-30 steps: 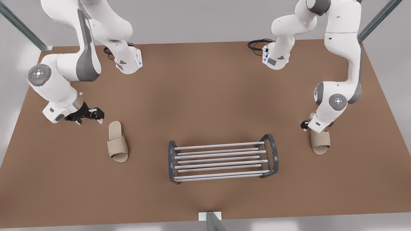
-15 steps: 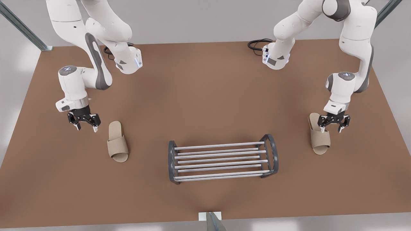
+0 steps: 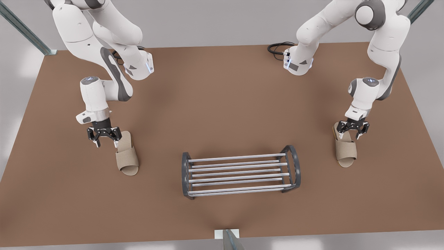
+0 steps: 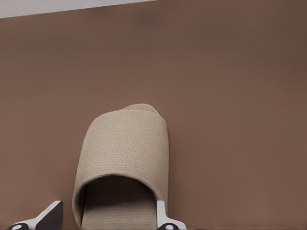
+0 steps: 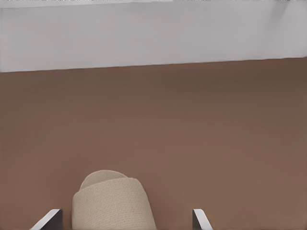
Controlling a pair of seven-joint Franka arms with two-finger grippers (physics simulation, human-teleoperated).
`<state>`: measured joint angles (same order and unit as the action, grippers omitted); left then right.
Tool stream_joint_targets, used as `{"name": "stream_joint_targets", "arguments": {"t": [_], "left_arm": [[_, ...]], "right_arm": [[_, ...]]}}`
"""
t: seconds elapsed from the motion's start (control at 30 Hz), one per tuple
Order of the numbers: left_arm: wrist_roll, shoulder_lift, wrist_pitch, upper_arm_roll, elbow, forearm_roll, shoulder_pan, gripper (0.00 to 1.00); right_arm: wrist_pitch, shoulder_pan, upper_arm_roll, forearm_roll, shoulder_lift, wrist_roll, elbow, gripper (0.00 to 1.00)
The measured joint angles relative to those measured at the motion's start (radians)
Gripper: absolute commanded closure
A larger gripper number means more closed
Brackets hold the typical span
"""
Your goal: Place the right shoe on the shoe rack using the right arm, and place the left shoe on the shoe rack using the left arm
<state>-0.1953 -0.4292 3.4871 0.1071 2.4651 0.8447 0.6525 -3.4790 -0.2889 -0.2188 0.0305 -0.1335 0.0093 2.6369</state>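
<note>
Now both shoes lie flat on the brown table (image 3: 222, 104), and neither is on the rack (image 3: 236, 158). The rack stands in the middle, nearer the front edge, between the two shoes and well apart from each.

The right pincer (image 3: 107, 143) is on the front view's left. It hangs over the heel end of the right shoe (image 3: 127, 154), a little to the outer side of it. Its two fingers are spread wide and hold nothing. In the right wrist view the shoe (image 5: 112, 206) sits between the fingers of the pincer (image 5: 124, 218), closer to one than the other.

The left pincer (image 3: 351, 133) is on the front view's right. It hangs over the heel end of the left shoe (image 3: 346, 151). It is wide too and holds nothing. In the left wrist view the shoe (image 4: 122, 148) fills most of the gap in the pincer (image 4: 108, 218). One fingertip (image 4: 163, 218) is just beside the shoe's side. I cannot tell if it touches.
</note>
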Motion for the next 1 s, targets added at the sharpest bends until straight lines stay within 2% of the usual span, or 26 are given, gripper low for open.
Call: {"name": "stream_joint_targets", "arguments": {"t": [0.3,0.57,1.0], "left_arm": [[-0.013,-0.045,0.007,0.008,0.002,-0.084,0.027,0.07],[-0.02,-0.058,0.009,0.008,-0.053,0.02,0.074,0.07],[-0.026,-0.136,0.01,0.026,-0.141,0.032,0.071,0.07]], "right_arm": [[-0.019,-0.039,-0.001,0.004,-0.092,-0.064,0.0,0.0],[-0.024,-0.045,-0.003,0.008,-0.175,-0.169,-0.007,0.0],[-0.027,-0.049,-0.003,0.014,-0.272,-0.288,-0.071,0.0]]}}
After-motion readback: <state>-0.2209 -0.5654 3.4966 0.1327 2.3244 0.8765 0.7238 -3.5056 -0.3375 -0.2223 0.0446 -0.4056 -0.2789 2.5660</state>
